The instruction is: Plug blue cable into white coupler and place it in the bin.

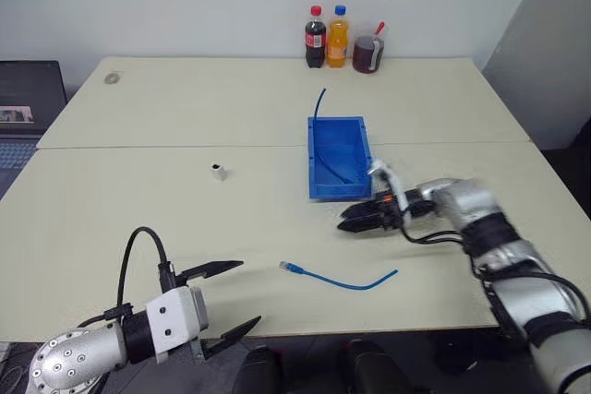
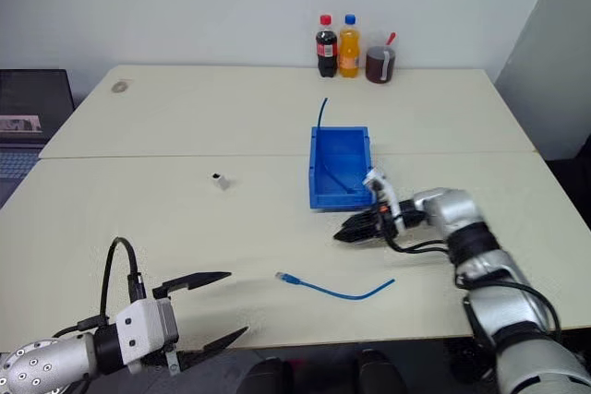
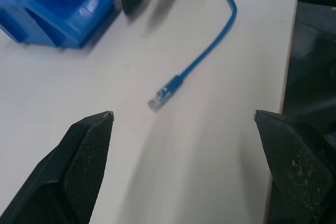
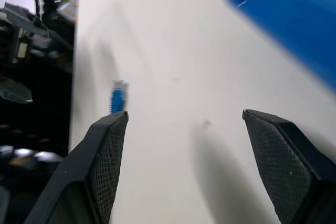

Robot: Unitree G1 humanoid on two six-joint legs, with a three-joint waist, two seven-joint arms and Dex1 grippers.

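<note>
At the near left edge of the table (image 1: 138, 191) the left gripper (image 1: 231, 297) hangs with its fingers spread wide and nothing between them, and the white coupler (image 1: 218, 172) stands well beyond it on the bare tabletop. The blue cable (image 1: 338, 278) lies loose near the front edge, plug end toward the left gripper. Right of centre the bin (image 1: 338, 156) holds a darker thin cable (image 1: 321, 136), and just beside its near right corner the right gripper (image 1: 362, 219) points left, fingers apart and empty.
</note>
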